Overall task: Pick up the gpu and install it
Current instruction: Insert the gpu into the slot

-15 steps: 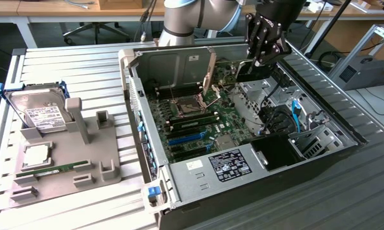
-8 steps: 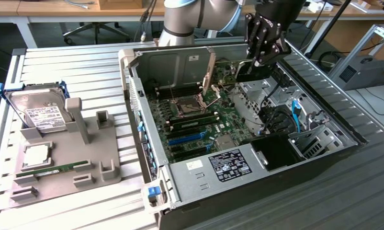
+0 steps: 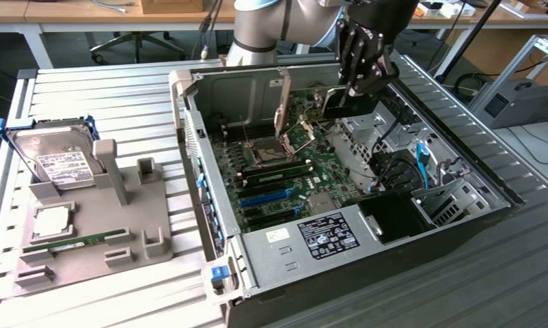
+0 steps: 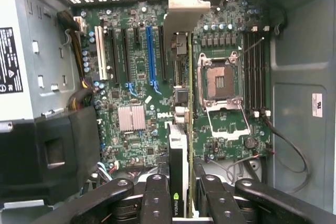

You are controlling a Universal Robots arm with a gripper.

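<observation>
Claw (image 4: pixel 183 183) gripping NVIDIA-marked gpu (image 4: pixel 177 148), over DELL motherboard (image 4: pixel 137 74)

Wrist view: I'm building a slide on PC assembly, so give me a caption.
Pincer holds the gpu edge-on over the motherboard of the open computer case.

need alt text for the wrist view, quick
The gripper holds the gpu edge-on, with a finger on either side of the card, over the green motherboard of an open computer case. On the board are an open CPU socket, a blue expansion slot and a small silver heatsink.
</observation>
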